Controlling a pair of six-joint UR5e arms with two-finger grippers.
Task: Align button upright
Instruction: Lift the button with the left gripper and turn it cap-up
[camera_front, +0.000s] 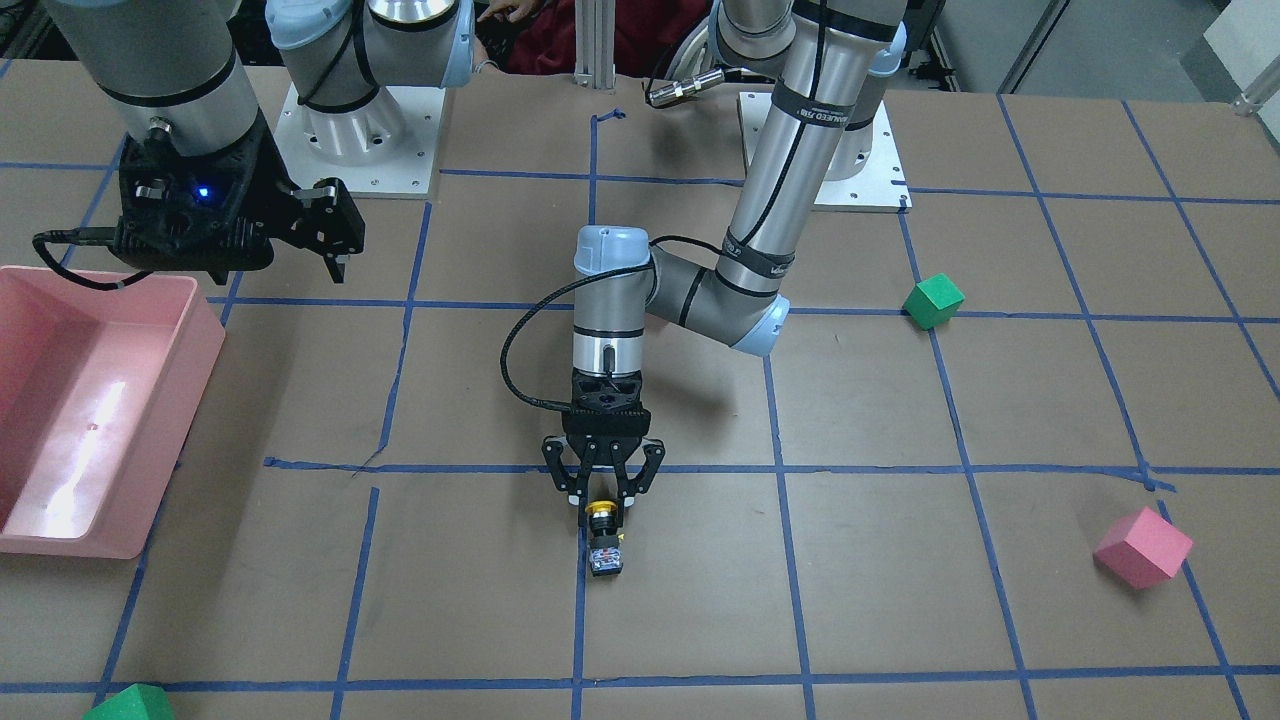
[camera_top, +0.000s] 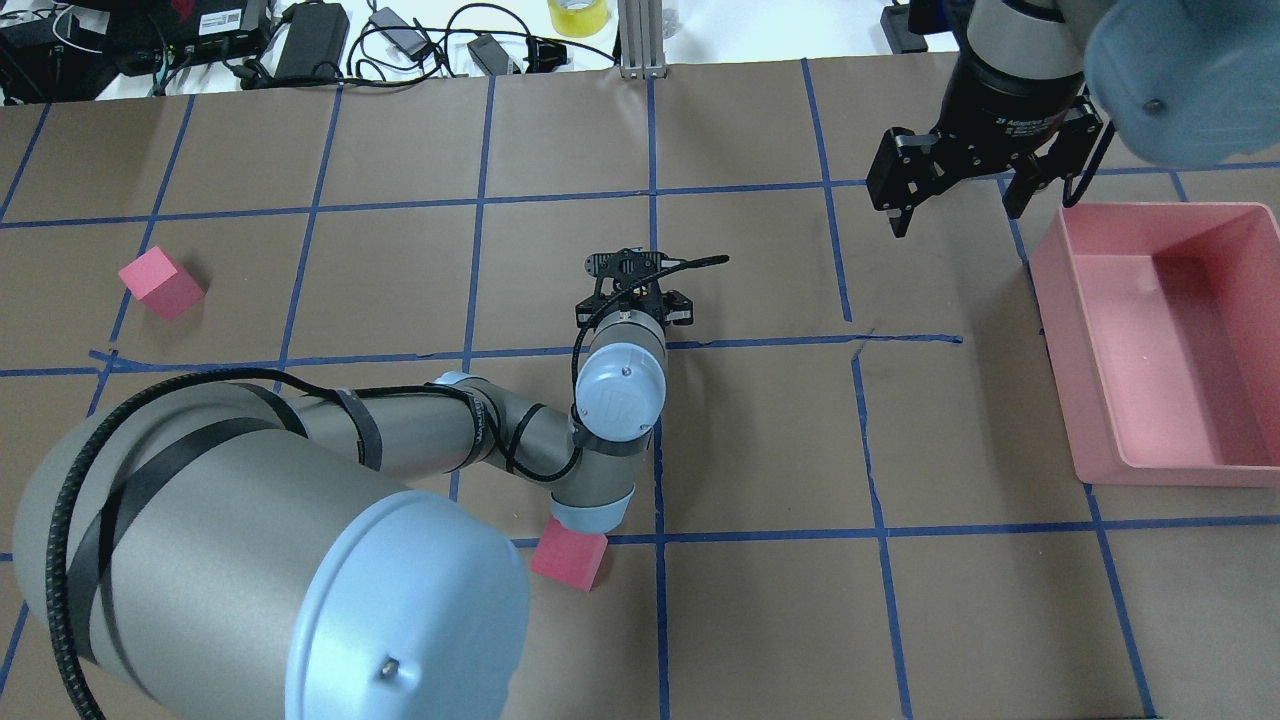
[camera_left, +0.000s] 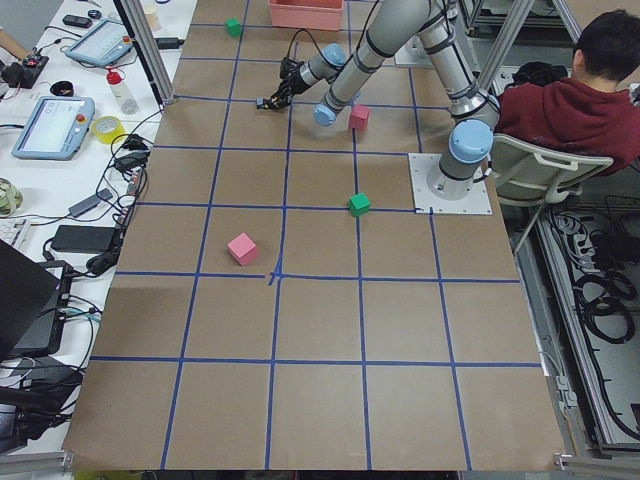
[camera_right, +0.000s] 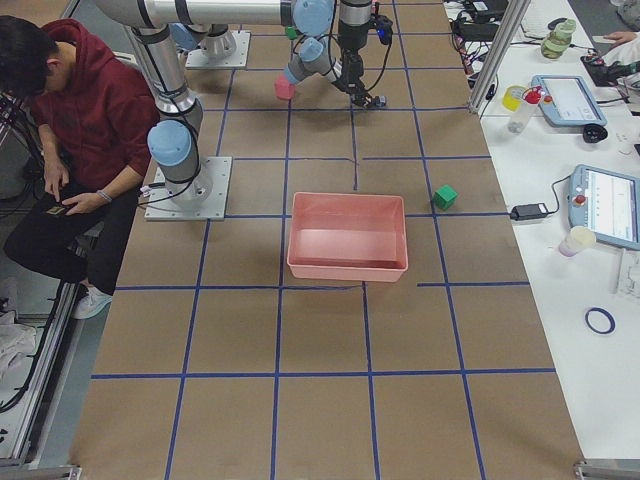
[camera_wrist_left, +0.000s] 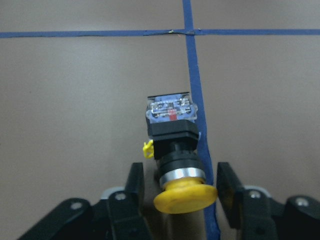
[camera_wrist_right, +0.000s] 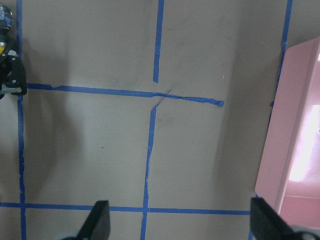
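Observation:
The button (camera_front: 605, 545) lies on its side on the brown paper beside a blue tape line, its yellow cap toward the robot and its black-and-white base away from it. My left gripper (camera_front: 602, 510) points down with its fingers on either side of the yellow cap. In the left wrist view the button (camera_wrist_left: 172, 125) shows clearly; the left gripper (camera_wrist_left: 180, 190) is closed on the cap, with a finger on either side. My right gripper (camera_top: 955, 215) is open and empty, held above the table near the pink bin.
A pink bin (camera_front: 190, 330) stands on the robot's right side. A green cube (camera_front: 933, 300) and a pink cube (camera_front: 1142, 547) lie on its left side. Another pink cube (camera_top: 568, 560) sits under the left arm's elbow. A green cube (camera_front: 130, 705) is at the table's edge.

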